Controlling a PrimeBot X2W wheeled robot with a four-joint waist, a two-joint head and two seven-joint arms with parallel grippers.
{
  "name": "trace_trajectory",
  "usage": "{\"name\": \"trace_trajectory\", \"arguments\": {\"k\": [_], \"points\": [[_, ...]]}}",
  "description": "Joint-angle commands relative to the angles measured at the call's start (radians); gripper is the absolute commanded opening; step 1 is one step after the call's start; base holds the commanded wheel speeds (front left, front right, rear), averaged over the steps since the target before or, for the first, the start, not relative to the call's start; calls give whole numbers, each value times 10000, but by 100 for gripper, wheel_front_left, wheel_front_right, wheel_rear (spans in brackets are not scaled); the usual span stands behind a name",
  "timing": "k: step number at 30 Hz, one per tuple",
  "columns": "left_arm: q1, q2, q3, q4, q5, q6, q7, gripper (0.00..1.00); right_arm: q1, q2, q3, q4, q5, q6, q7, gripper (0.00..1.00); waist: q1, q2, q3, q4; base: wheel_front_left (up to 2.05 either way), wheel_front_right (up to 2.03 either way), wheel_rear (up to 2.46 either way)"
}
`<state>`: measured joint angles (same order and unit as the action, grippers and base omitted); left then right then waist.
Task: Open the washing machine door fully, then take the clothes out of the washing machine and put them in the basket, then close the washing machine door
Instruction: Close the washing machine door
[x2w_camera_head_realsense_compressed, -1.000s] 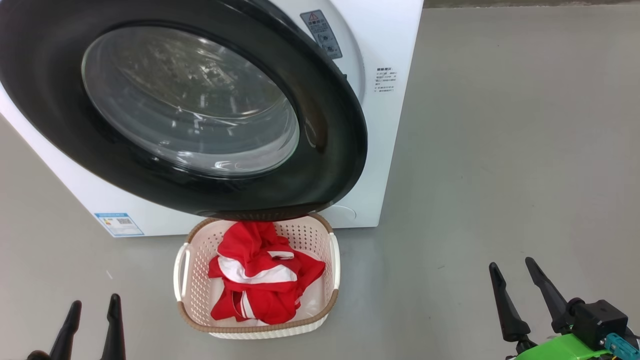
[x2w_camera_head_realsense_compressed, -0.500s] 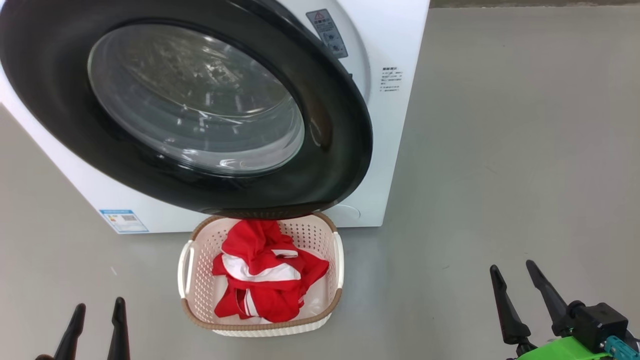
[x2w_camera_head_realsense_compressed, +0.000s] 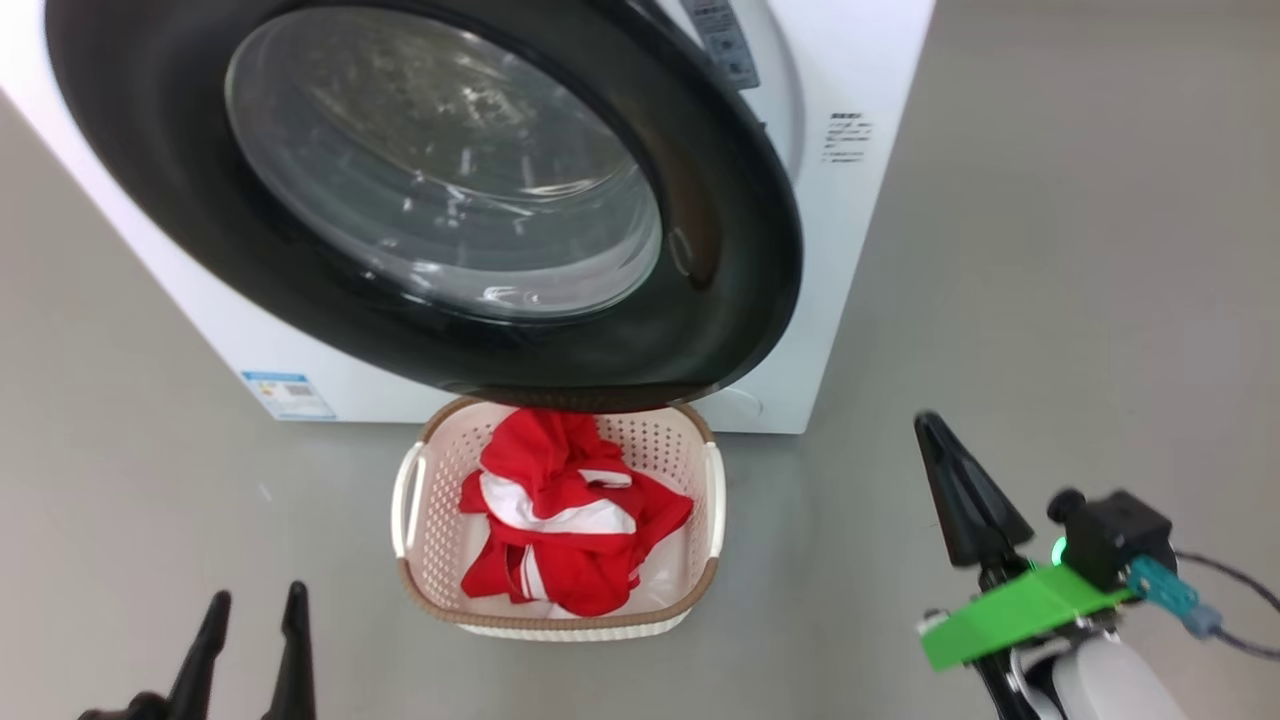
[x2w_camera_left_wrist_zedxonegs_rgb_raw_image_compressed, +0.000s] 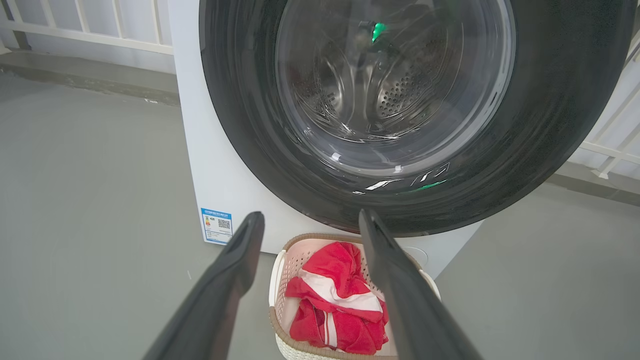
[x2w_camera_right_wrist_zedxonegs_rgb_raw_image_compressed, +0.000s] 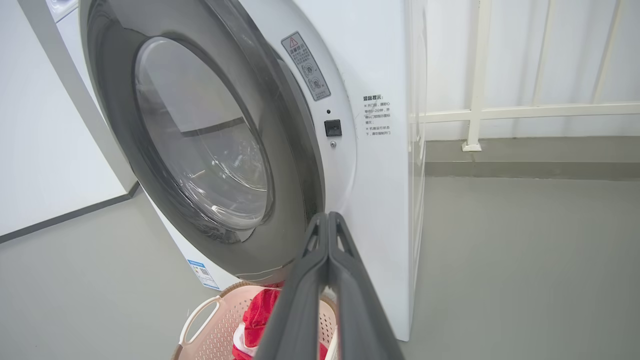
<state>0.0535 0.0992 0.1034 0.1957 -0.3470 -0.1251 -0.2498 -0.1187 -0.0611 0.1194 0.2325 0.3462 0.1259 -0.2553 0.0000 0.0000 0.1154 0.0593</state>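
**Clothes (x2w_camera_head_realsense_compressed: 570, 530) in the basket (x2w_camera_head_realsense_compressed: 440, 520), door (x2w_camera_head_realsense_compressed: 440, 170) ajar**

We see the red and white clothes heaped inside the cream basket, with a little of its pale bottom showing around them. The basket sits on the grey floor (x2w_camera_head_realsense_compressed: 1050, 250) just in front of the washing machine (x2w_camera_head_realsense_compressed: 850, 280). We cannot tell whether it touches the machine's base.

The door, a black ring around clear glass, hangs swung out from the white front. In the head view its lower edge overhangs the far end of the basket. In the right wrist view there is a gap between the door's free edge and the front panel, and a small dark latch slot (x2w_camera_right_wrist_zedxonegs_rgb_raw_image_compressed: 332, 127) shows there. In the left wrist view we can make out the steel drum (x2w_camera_left_wrist_zedxonegs_rgb_raw_image_compressed: 395, 90) through the glass. A blue label (x2w_camera_head_realsense_compressed: 288, 395) sits low on the machine's front, to the left of the basket.

Our left gripper (x2w_camera_head_realsense_compressed: 257, 595) is low at the left of the head view, well apart from the basket. Its fingers are spread wide with nothing between them. Our right gripper (x2w_camera_head_realsense_compressed: 930, 425) is to the right of the basket and clear of it. Its two fingers are pressed together into a single point and hold nothing. A green plate (x2w_camera_head_realsense_compressed: 1010, 610) sits just behind them.
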Motion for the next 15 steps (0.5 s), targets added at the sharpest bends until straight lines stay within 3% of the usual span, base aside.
{"name": "trace_trajectory", "arguments": {"k": [1,15], "points": [[-466,42,209,-230,-25,-56,-120,100,-604,0,354,-105,91,48,-65,0,0,0,212,276,0,0,0],[-1200,-141,-322,-210,-205,-56,-120,100,-2742,89,610,826,218,48,-65,0,0,0,1128,1165,0,0,0]]}}
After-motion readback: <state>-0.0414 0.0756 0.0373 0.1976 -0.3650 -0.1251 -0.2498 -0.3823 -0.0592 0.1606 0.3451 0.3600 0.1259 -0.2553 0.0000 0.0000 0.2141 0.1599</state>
